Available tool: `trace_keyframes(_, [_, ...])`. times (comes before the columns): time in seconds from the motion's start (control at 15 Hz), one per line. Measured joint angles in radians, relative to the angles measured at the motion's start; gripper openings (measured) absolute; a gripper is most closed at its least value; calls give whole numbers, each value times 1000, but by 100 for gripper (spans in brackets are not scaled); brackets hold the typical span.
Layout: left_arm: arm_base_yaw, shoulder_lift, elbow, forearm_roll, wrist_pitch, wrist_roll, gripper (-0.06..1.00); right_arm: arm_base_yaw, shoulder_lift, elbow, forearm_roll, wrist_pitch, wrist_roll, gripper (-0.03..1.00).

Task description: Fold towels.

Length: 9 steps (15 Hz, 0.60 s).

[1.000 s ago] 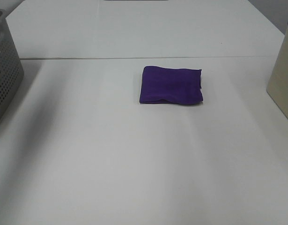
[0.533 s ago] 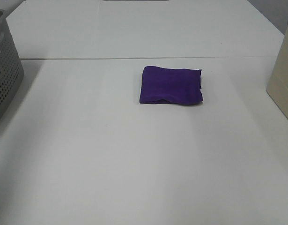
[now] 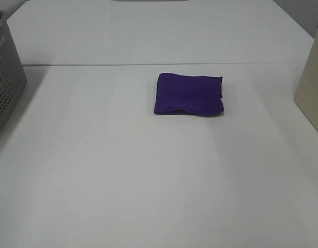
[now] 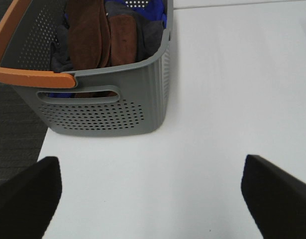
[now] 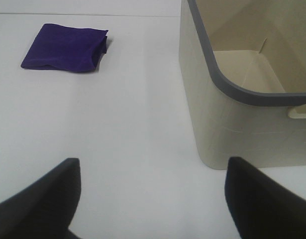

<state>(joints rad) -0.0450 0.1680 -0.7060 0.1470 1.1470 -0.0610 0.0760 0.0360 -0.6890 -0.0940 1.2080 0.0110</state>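
Note:
The deep purple towel (image 3: 188,94) lies folded into a small rectangle on the white table, a little right of centre. It also shows in the right wrist view (image 5: 64,48), far from that gripper. Neither arm shows in the exterior high view. My left gripper (image 4: 153,199) is open and empty over bare table next to the grey basket. My right gripper (image 5: 150,199) is open and empty over bare table beside the beige bin. The towel's white label is hidden.
A grey perforated basket (image 4: 108,107) with an orange handle holds brown and blue cloths at the table's left edge (image 3: 3,77). An empty beige bin with a grey rim (image 5: 232,89) stands at the right edge (image 3: 311,88).

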Motion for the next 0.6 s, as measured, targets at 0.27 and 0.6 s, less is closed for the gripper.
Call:
trace_keyframes(0.27, [0,-171,87,-109,4,0,90,1,-40,73,0,-17,-5,77])
trace_keyframes(0.6, [0,-174,193,-147,-70,8,90,1,-40,188,0,-136,-25,77])
